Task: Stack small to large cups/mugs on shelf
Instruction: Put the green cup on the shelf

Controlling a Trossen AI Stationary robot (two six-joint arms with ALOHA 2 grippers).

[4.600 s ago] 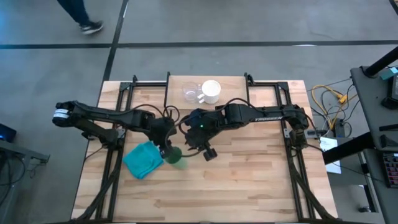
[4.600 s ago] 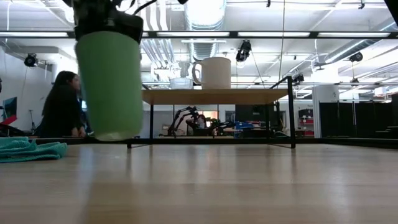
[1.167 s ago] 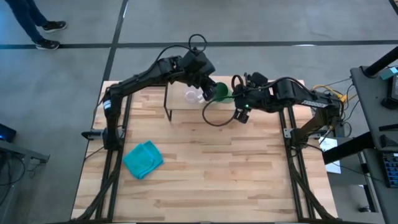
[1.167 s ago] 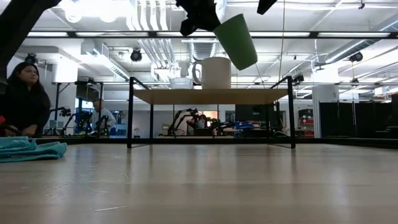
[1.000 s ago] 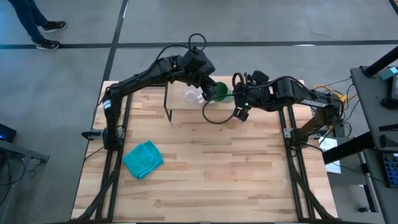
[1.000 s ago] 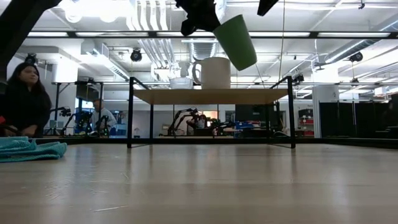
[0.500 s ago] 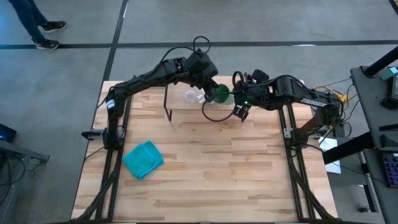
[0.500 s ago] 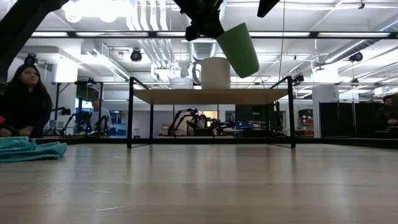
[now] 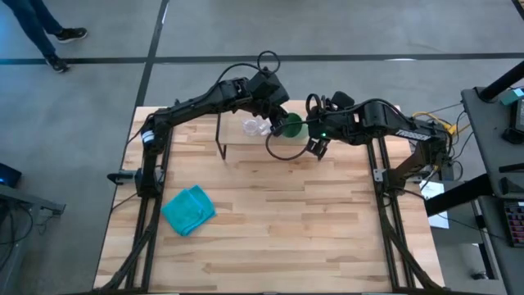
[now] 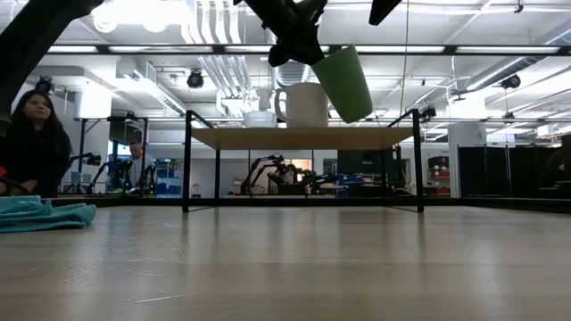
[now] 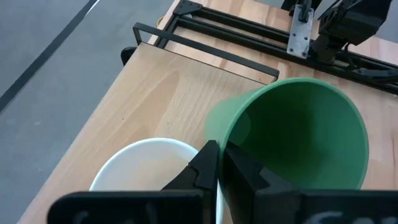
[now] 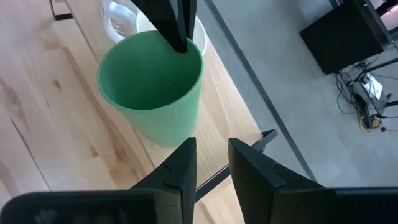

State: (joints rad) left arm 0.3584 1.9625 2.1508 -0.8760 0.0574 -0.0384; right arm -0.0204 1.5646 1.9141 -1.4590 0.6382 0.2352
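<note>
Green cup [image 10: 343,82] (left pincer [image 9: 277,117]) now lower, shelfward [image 10: 303,136]

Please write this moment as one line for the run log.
left gripper: shut on green cup, tilted above shelf | white mug, glass cup: on shelf | right gripper: open, beside cup

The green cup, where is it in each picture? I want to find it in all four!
High view: green cup at the shelf's right end, beside the left gripper.
Low view: tilted in the air, in front of the white mug.
Left wrist view: fills the right half.
Right wrist view: centre left.
Shared landmark: the white mug.
</note>
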